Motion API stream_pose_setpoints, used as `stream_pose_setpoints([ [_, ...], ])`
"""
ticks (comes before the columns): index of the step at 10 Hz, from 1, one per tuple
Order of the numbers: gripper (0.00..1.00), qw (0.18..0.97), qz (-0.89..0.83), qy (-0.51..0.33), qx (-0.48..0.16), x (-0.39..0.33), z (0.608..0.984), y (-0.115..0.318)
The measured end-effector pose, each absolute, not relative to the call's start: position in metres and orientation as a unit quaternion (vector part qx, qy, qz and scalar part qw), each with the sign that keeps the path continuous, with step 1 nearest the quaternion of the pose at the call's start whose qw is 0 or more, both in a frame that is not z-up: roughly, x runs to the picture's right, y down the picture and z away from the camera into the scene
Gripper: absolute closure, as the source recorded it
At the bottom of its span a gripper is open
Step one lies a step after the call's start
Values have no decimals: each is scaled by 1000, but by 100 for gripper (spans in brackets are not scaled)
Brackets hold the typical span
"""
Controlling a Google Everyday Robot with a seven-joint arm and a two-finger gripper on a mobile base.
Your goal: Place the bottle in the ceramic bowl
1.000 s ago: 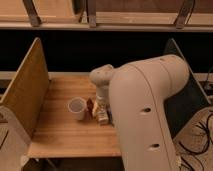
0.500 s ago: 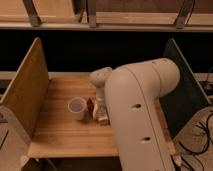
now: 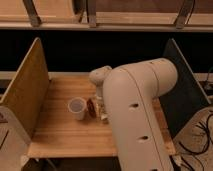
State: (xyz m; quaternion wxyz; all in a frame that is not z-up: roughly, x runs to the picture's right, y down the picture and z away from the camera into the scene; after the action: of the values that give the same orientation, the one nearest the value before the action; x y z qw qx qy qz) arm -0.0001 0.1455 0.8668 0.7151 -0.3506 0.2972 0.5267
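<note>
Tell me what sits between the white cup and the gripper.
Camera view: a small reddish object stands between the white cup and the gripper, which hangs low over the wooden table, mostly hidden behind the arm.

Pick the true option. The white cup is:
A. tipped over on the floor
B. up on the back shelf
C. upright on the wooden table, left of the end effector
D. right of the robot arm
C: the white cup stands upright on the wooden table. The end effector is lowered just to its right, past a small dark red object.
</note>
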Motion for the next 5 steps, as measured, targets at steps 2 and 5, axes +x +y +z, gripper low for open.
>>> stream_pose_setpoints([
  [2, 100, 732, 524, 276, -337, -10, 858, 124],
  [5, 100, 779, 507, 237, -282, -26, 832, 66],
])
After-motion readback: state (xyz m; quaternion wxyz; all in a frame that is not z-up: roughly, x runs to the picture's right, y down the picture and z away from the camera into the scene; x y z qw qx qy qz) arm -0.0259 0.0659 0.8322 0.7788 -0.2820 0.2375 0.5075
